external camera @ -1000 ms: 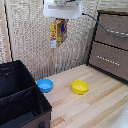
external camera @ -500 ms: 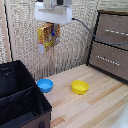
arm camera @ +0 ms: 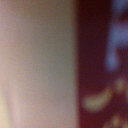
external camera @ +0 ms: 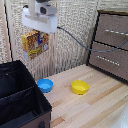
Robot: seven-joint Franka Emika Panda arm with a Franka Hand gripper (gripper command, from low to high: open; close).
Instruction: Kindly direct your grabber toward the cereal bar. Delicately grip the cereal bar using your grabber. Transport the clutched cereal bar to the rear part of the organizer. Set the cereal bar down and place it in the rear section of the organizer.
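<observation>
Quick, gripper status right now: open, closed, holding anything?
Grabber: shut on the cereal bar, which hangs beneath it in the air, above the organizer.

The grabber (external camera: 36, 36) is a boxy white head, wide and flat-sided, with a rounded white wrist section stacked above it that shows a grey band and darker recesses. A thin dark cable leaves the head's side toward the exterior view's right and sags away in a long curve toward the wooden drawer cabinet (external camera: 111, 44).
</observation>
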